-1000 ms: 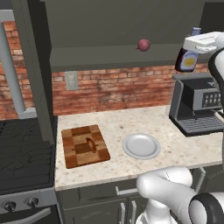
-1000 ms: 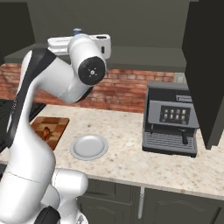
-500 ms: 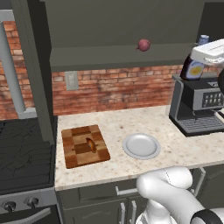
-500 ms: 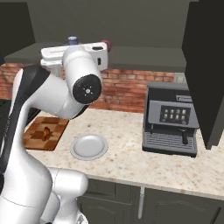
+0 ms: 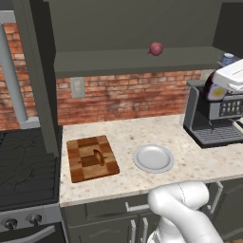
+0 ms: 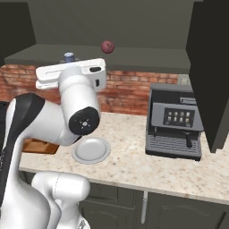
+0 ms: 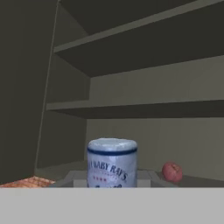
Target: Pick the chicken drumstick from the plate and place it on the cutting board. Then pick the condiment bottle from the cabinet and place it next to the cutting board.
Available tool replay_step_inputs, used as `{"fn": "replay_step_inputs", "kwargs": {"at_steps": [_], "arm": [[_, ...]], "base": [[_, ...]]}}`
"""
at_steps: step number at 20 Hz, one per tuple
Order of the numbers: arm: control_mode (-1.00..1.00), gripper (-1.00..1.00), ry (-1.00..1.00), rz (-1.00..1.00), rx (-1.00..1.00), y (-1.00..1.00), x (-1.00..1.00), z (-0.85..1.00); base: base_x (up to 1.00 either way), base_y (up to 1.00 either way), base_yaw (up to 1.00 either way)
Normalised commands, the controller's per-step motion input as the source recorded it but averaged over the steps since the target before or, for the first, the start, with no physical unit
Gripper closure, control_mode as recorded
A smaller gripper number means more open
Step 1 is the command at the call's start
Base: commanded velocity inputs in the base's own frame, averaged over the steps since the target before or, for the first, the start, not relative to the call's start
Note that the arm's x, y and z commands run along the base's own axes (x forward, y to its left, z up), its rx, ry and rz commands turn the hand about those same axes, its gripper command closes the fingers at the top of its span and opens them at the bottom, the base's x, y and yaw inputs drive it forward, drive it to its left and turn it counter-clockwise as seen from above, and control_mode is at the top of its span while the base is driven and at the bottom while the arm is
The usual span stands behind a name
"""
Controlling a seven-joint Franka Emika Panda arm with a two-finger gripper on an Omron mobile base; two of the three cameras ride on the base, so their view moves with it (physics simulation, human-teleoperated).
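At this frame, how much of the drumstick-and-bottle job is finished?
Done: the drumstick lies on the cutting board; the plate is bare. In hand: the gripper is shut on the bottle, out in front of the cabinet. Left: setting it beside the board.

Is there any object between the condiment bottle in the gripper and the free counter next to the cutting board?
Nothing visible blocks it. The condiment bottle is out in front of the cabinet; the plate lies flat on the counter to the right of the cutting board.
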Motion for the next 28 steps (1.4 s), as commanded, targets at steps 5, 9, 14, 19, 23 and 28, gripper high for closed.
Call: {"fn": "replay_step_inputs", "kwargs": {"at_steps": [5,9,14,19,23,28], "arm": [[-1.00,1.00,0.00,0.00,0.00,0.00,-0.42,-0.14],[-1.00,1.00,0.00,0.00,0.00,0.00,-0.40,-0.19],[-1.00,1.00,0.00,0.00,-0.01,0.00,-0.37,-0.19],[-1.00,1.00,0.00,0.01,-0.01,0.00,-0.29,-0.27],[-1.00,1.00,0.00,0.02,-0.01,0.00,-0.21,-0.43],[-1.00,1.00,0.00,0.02,-0.04,0.00,-0.06,-0.43]], "base": [[0.00,0.00,0.00],[0.00,0.00,0.00],[0.00,0.00,0.00],[0.00,0.00,0.00],[0.00,0.00,0.00],[0.00,0.00,0.00]]}}
